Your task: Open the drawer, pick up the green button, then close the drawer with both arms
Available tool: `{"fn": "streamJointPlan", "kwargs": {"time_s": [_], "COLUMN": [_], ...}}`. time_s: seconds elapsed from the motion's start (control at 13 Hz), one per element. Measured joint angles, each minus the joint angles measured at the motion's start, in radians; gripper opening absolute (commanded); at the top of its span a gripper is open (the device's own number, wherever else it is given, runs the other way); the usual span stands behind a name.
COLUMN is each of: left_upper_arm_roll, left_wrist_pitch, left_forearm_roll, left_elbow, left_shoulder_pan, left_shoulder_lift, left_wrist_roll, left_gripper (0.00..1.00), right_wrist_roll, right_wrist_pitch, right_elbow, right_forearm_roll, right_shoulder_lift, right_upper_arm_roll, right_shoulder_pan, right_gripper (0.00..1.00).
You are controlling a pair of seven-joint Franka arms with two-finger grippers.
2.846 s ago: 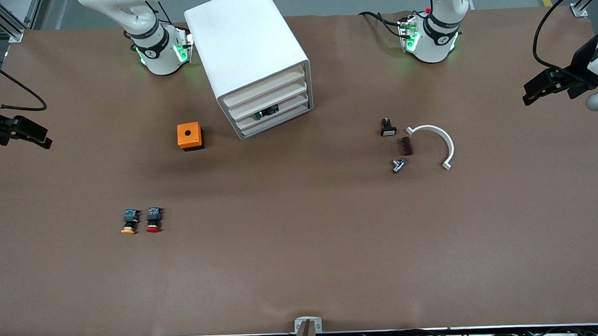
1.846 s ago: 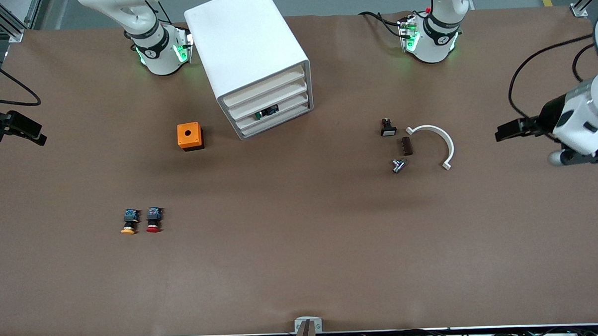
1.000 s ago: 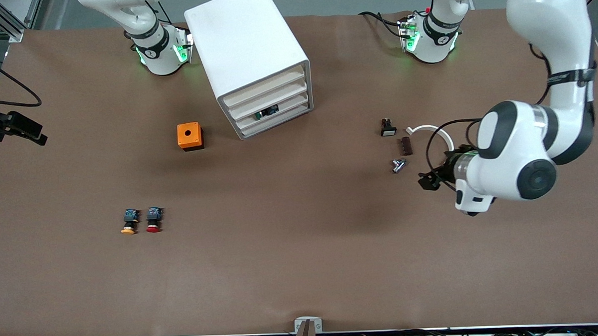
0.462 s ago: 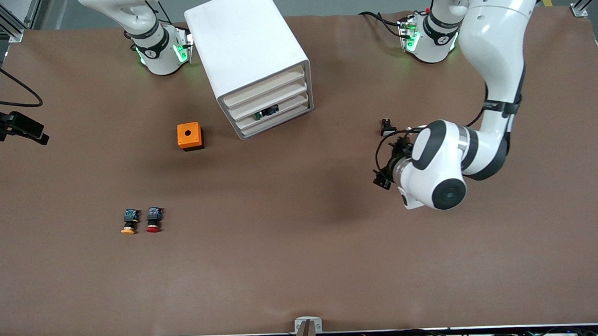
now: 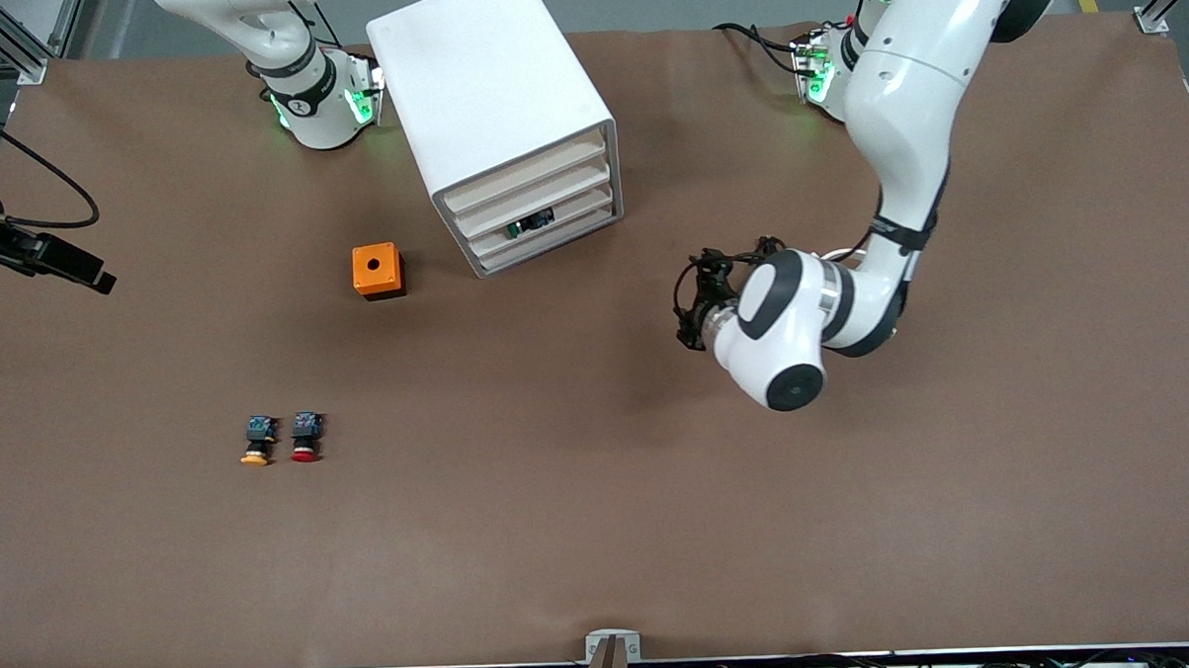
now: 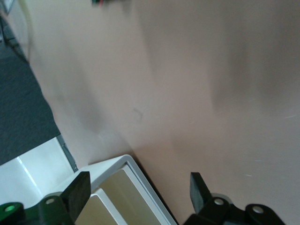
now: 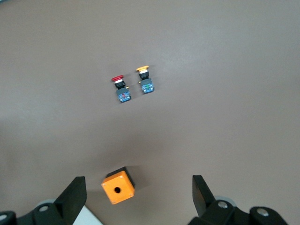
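The white cabinet [image 5: 492, 100] stands near the arms' bases with all four drawers shut. The green-capped button [image 5: 526, 225] shows through the gap of the lower drawer [image 5: 578, 212]. My left gripper [image 5: 690, 309] hangs open and empty over bare table, off the cabinet's front toward the left arm's end. In the left wrist view its fingers [image 6: 77, 190] frame a corner of the cabinet [image 6: 119, 185]. My right gripper [image 5: 78, 271] is open and empty at the right arm's end of the table. The right wrist view [image 7: 137, 193] looks down on the orange box.
An orange box [image 5: 378, 270] with a round hole sits beside the cabinet; it also shows in the right wrist view [image 7: 118, 188]. A red-capped button [image 5: 304, 436] and an orange-yellow-capped button [image 5: 257, 440] lie nearer the front camera. The left arm covers the small parts.
The left arm has swung in from its end of the table, over the small parts, toward the cabinet's front. The right gripper has shifted only slightly.
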Motion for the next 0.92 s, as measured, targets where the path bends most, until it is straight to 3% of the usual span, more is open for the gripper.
{"fn": "streamJointPlan", "kwargs": {"time_s": [0.23, 0.46, 0.85, 0.92], "left_upper_arm_roll": [0.001, 0.003, 0.003, 0.003], "left_wrist_pitch": [0.038, 0.040, -0.026, -0.039], "left_forearm_roll": [-0.060, -0.190, -0.344, -0.364], "left_elbow": [0.001, 0.001, 0.001, 0.000], "left_shoulder_pan": [-0.084, -0.095, -0.097, -0.104], "left_shoulder_lift": [0.039, 0.067, 0.103, 0.108], "left_wrist_roll": [-0.198, -0.327, -0.404, -0.415], "left_gripper": [0.92, 0.82, 0.72, 0.66], "right_wrist_roll": [0.191, 0.379, 0.567, 0.595], "right_wrist_pitch": [-0.029, -0.051, -0.085, -0.090], "right_elbow": [-0.002, -0.003, -0.004, -0.004], "right_forearm_roll": [0.035, 0.076, 0.145, 0.160], "right_shoulder_lift": [0.004, 0.014, 0.048, 0.056], "right_upper_arm_roll": [0.029, 0.072, 0.111, 0.115], "right_shoulder_pan": [-0.001, -0.001, -0.001, -0.001], "right_gripper": [1.00, 1.00, 1.00, 1.00]}}
